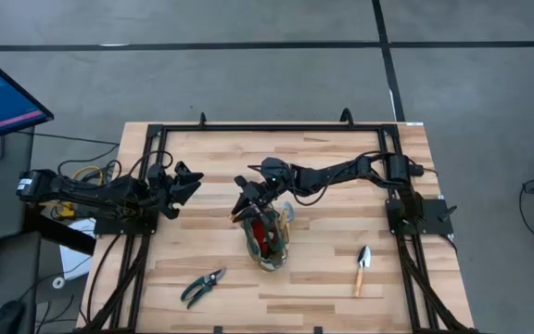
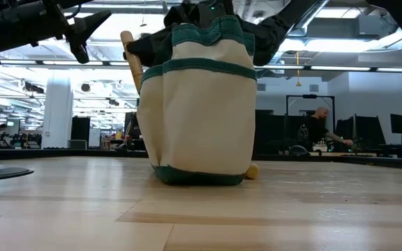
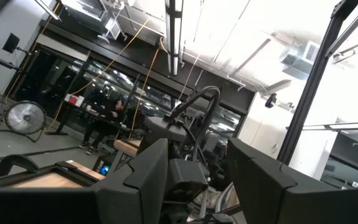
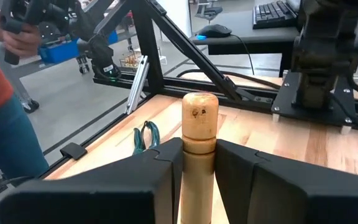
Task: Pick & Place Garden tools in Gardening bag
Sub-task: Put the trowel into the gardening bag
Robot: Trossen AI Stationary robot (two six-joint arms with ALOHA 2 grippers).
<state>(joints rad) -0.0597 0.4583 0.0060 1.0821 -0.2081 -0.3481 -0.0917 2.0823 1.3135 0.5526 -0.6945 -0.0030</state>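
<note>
The gardening bag [image 1: 269, 243] stands upright near the middle of the worktop [image 1: 323, 278], red showing inside its open mouth. A wooden tool handle [image 4: 199, 140] rises from the bag's far end, and the right hand [image 1: 253, 197] is clenched on it, one finger on each side, the rounded handle end standing clear above the fingers [image 4: 135, 180]. The right arm reaches in from the right side of the worktop, stretched toward the middle. A trowel [image 1: 362, 269] lies on the worktop well to the right of the bag, and the pruning shears [image 1: 202, 287] lie to its near left. The left hand [image 1: 188, 183] hangs raised above the worktop's left part, fingers spread and grasping nothing.
</note>
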